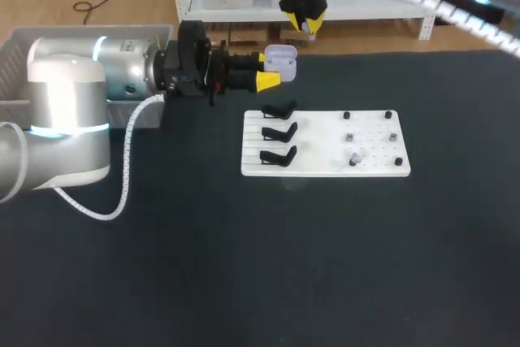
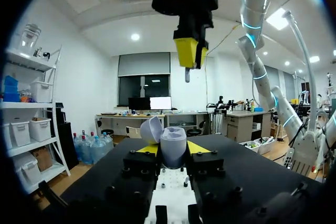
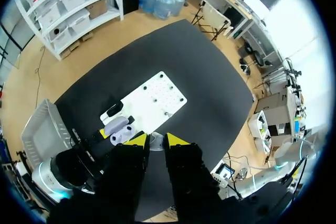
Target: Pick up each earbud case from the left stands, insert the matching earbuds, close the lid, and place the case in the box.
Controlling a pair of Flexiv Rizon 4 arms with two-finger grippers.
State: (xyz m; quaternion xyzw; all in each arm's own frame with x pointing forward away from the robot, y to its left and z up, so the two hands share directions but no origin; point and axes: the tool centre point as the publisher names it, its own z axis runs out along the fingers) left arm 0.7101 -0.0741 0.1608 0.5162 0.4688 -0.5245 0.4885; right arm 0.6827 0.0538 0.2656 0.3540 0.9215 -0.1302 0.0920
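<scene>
Head view: an open earbud case (image 1: 280, 56) is pinched by the left gripper (image 1: 272, 69), and an earbud (image 1: 314, 36) is clamped in the right gripper (image 1: 312, 26) just beyond it.

case (image 1: 282, 55): pale lilac;
earbud (image 1: 311, 35): pale;
stands (image 1: 278, 131): black;
board (image 1: 321, 166): white;
table (image 1: 244, 266): black;
fingertips (image 1: 268, 80): bright yellow

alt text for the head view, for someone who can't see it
The left gripper holds an open pale earbud case over the dark table, and the right gripper hangs above it pinching a small earbud. Nearer the camera lies a white board with three empty black stands.
</scene>
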